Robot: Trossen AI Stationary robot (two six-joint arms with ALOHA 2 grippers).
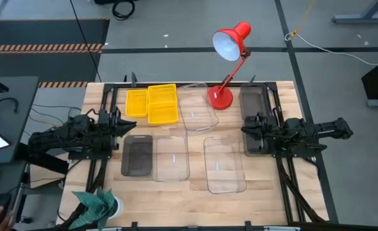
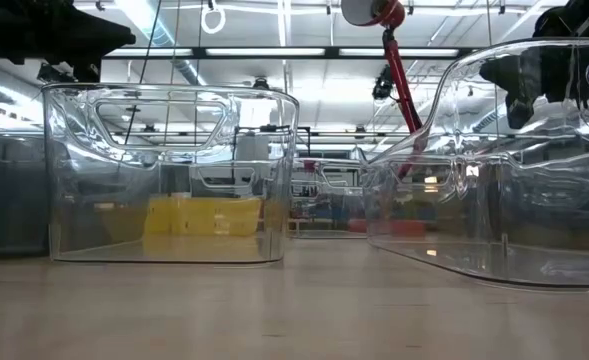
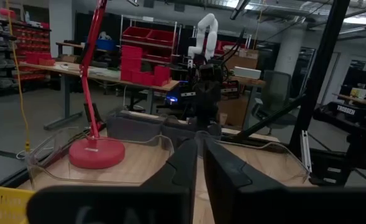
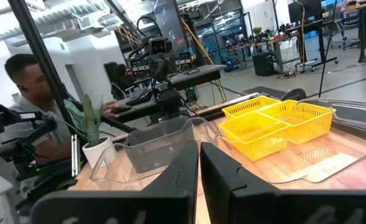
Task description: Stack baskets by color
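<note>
Both my arms sit folded at the tabletop [image 1: 176, 186] edges, reaching inward. The left claw [image 1: 120, 131] is on the left side just beside a smoky grey basket [image 1: 137, 155], its fingers pressed together with nothing in them. The right claw [image 1: 248, 130] is over a second grey basket [image 1: 252, 106] on the right, also pinched together and empty.

Overhead I see three yellow baskets [image 1: 154, 102] clustered at the back left, three clear baskets [image 1: 224, 164] spread across the middle, and the red lamp [image 1: 227, 48] at the back. The low view gives me two clear baskets up close, with yellow showing through one. The right wrist view adds a person [image 4: 30, 102] seated beyond the table and a potted plant [image 4: 94, 134].
</note>
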